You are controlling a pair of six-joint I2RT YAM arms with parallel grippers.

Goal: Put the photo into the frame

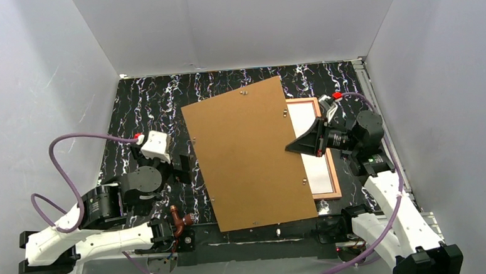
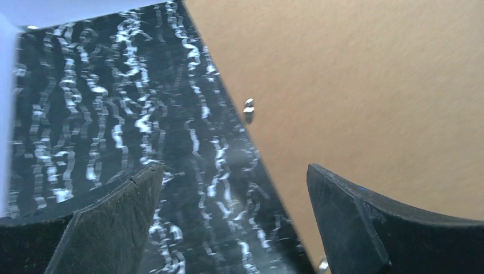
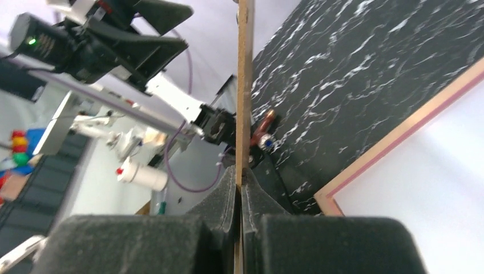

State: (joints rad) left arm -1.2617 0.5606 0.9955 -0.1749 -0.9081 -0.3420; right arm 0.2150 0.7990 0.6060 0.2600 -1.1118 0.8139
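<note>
Currently pinching backing board (image 1: 248,155) edge with right gripper (image 3: 241,177), fully closed; holding nothing in left gripper (image 2: 234,171), spread wide beside board; half-covering frame (image 1: 334,170) with board.

Our left claw (image 1: 182,167) hangs at the left edge of the backing board (image 1: 248,155). Its jaws are spread wide and grip nothing, with one dark finger (image 2: 114,222) off the board and the other over it. Our left arm (image 1: 100,210) lies folded low, out beyond the board's near-left corner. Our right claw (image 1: 291,148) reaches in from the board's right side, jaws pressed tight on that edge so the board is clamped between the pads (image 3: 220,200). Our right arm (image 1: 388,198) rises beyond the board's near-right corner, its wrist turned toward the board.
</note>
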